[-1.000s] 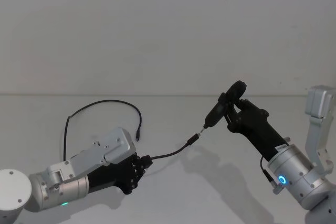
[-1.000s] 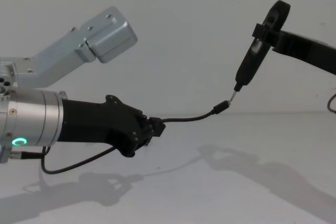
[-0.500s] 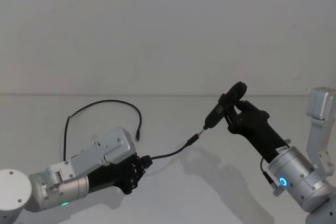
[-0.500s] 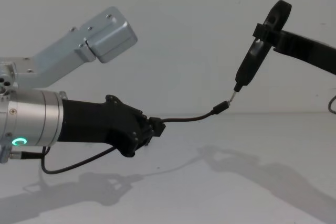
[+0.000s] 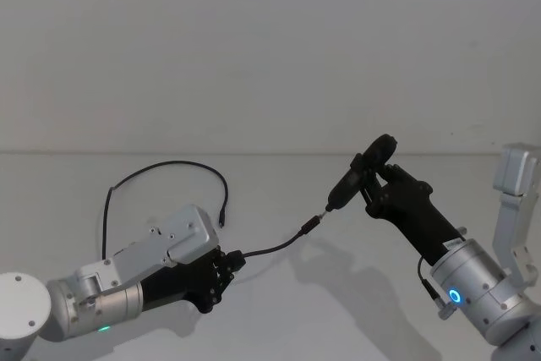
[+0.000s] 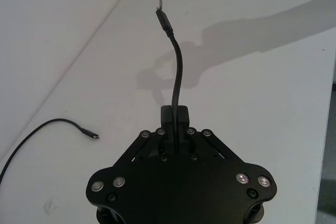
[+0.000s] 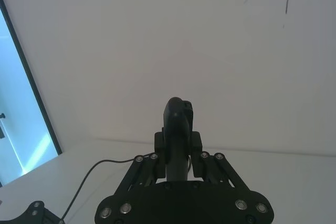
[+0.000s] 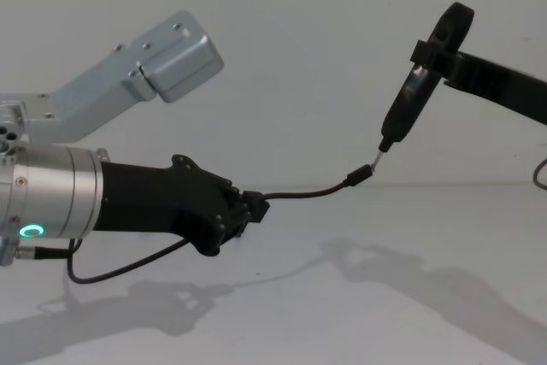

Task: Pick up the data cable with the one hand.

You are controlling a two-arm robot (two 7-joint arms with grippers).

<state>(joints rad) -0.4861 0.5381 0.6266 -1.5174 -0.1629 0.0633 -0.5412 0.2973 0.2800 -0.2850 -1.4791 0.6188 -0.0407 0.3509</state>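
Item 1: my left gripper (image 5: 226, 266), lower left, clamped on the data cable (image 5: 272, 247); keep grip firm, lift slowly. Right gripper (image 5: 369, 177) grips a dark tool (image 5: 353, 177).

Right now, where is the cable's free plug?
In the head view the free plug lies on the table, left of centre, just beyond the left gripper.

Bare white table (image 5: 279, 319) open between the arms, data cable (image 5: 272, 248) strung across the gap from left gripper (image 5: 226, 265) toward right gripper (image 5: 369, 177), slack loop lying behind the left arm
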